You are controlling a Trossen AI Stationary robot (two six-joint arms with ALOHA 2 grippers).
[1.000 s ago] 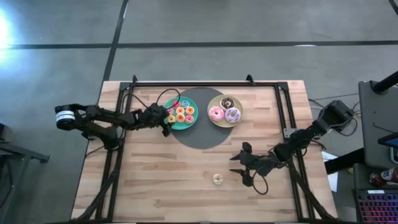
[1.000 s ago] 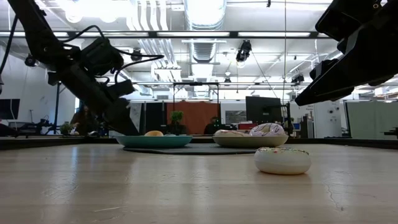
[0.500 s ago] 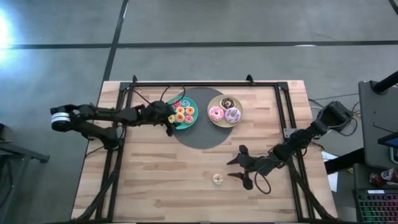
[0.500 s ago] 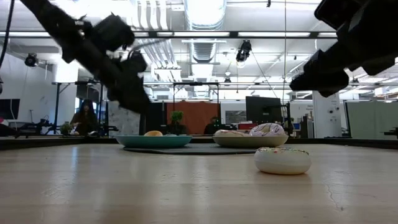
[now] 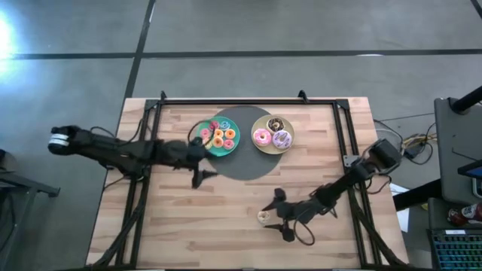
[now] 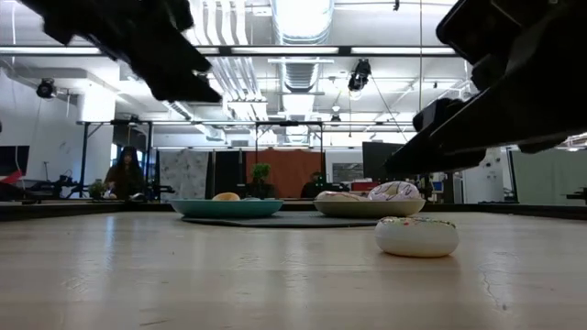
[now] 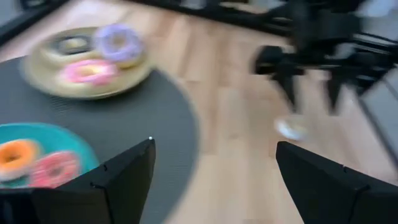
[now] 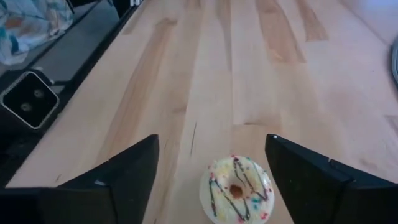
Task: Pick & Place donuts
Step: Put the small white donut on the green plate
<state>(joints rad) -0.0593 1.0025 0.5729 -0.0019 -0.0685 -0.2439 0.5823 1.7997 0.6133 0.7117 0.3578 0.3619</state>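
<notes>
A small white donut with sprinkles (image 5: 263, 217) lies flat on the bare wood near the table's near edge; it also shows in the low view (image 6: 417, 236). My right gripper (image 5: 280, 217) is open, slanting down toward the table. Its fingers stand just above that donut (image 8: 238, 188), one toward each side, touching nothing. My left gripper (image 5: 202, 175) is open and empty above the near left rim of the dark mat. Several tiny donuts lie on the teal plate (image 5: 208, 147). A pink, a lilac-white and a chocolate donut lie on the beige plate (image 5: 260, 147).
Both plates stand on a dark round mat (image 5: 242, 162) at the table's far middle. Dark frame rails (image 5: 143, 150) run along the table's left, far and right sides. Bare wood lies at the near left (image 5: 181, 233). A person (image 6: 122, 174) sits far back in the room.
My left gripper has drawn back from the teal plate toward the table's near edge and has risen, staying open and empty. My right gripper has gone toward the table's left edge, up to the white donut, and stays open. The donut has not moved.
</notes>
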